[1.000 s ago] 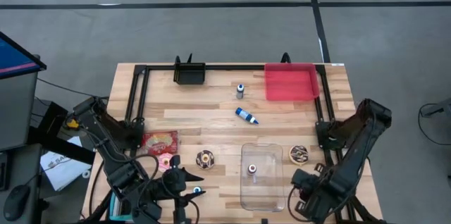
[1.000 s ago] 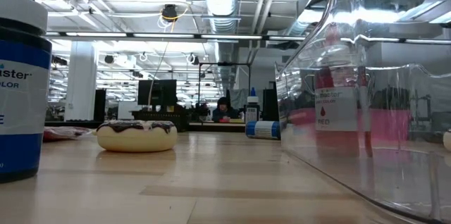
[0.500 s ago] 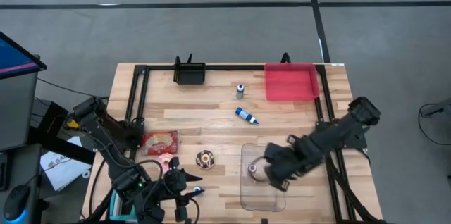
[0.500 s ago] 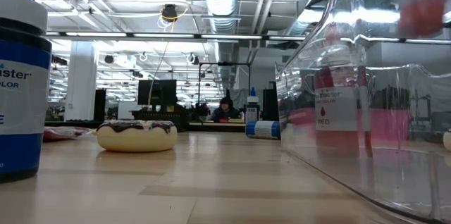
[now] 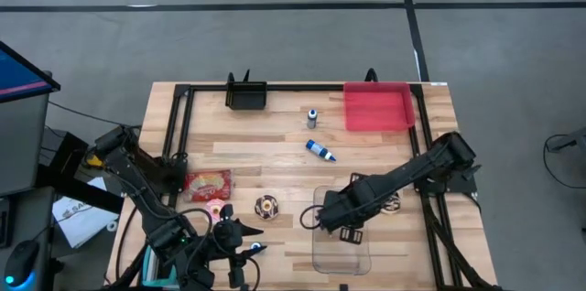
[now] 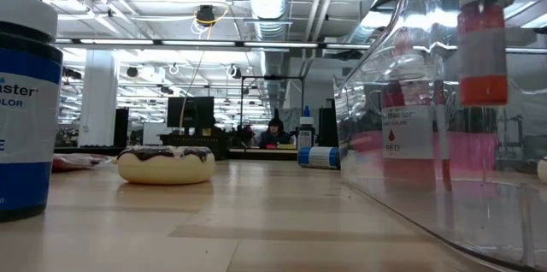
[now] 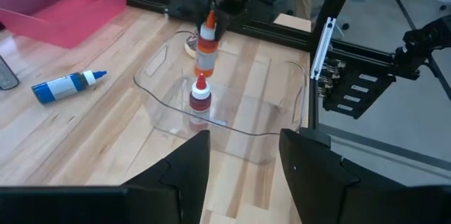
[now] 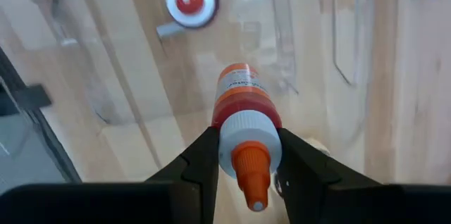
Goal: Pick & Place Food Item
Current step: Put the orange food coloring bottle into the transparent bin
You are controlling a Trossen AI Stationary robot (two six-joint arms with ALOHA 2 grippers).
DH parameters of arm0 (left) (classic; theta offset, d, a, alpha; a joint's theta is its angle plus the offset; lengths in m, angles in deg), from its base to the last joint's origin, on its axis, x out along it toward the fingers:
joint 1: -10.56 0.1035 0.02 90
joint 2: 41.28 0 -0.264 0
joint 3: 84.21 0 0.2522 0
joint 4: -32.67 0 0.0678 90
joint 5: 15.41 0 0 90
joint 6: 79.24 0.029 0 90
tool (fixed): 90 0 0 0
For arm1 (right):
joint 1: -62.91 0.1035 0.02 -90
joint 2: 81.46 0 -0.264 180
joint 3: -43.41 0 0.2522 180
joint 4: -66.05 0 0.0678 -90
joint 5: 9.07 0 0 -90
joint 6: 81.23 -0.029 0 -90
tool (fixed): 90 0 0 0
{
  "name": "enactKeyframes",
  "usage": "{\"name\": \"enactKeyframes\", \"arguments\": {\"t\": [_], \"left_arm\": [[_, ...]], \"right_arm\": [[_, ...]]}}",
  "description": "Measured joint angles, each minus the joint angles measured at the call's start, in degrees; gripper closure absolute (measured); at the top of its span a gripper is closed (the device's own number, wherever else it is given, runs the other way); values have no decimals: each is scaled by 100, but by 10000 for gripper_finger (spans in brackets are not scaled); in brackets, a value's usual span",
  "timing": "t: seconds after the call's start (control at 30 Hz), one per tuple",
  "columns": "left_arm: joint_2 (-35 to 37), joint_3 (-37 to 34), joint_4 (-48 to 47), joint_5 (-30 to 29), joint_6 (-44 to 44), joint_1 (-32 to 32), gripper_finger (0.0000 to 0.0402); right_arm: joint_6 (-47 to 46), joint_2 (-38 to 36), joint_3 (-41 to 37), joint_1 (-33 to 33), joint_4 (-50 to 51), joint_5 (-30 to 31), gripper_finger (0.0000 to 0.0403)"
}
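My right gripper (image 5: 322, 218) is shut on an orange dropper bottle (image 7: 205, 46), which hangs over the far part of a clear plastic container (image 5: 341, 236). A red-capped bottle (image 7: 200, 97) stands upright on the container's floor just below. Near the front left, my left gripper (image 7: 243, 175) is open with nothing between its fingers, aimed at the container. A chocolate donut (image 5: 266, 206), a pink donut (image 5: 215, 209) and a red snack bag (image 5: 208, 183) lie on the table to the container's left. Another donut (image 5: 392, 201) lies to its right. My right gripper pinches the orange bottle's white cap collar (image 8: 245, 134) between its two fingers (image 8: 201, 160), just below the orange nozzle. The fingers come from above, pointing down. The bottle hangs upright below them, nozzle up, clear of the container floor and of the red-capped bottle.
A pink tray (image 5: 377, 106) and a black box (image 5: 245, 97) sit at the far edge. A small bottle (image 5: 312, 117) stands and a blue one (image 5: 320, 150) lies mid-table. Another blue bottle (image 6: 26, 92) stands at the front. A black frame (image 5: 174, 126) borders the table.
My right gripper has swung from the table's front right corner toward the left, carrying the orange bottle over the clear container. Its wrist has rolled on the way. The bottle now shows above the container in the low view.
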Motion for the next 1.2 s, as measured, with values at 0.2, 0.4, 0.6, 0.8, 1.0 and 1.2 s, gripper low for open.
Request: {"name": "enactKeyframes", "arguments": {"t": [0.2, 0.4, 0.6, 0.8, 1.0, 1.2], "left_arm": [[0, 0, -1, -20, 6, -13, 234], [2, 0, 2, -17, 7, -17, 234], [2, 0, 9, -13, 7, -42, 234], [2, 0, 23, -10, 7, -42, 234], [4, 0, 44, 6, 7, -42, 234], [4, 0, 42, 8, 7, -42, 234]], "right_arm": [[-44, 23, -14, -76, -160, 155, 297], [-155, 21, -303, -74, -354, 215, 297], [-209, 12, -707, 2, -696, 108, 297], [-321, 12, -906, 22, -1033, 92, 297], [-326, 12, -904, 19, -1222, 91, 297], [-326, 16, -904, 22, -1351, 91, 297]]}}
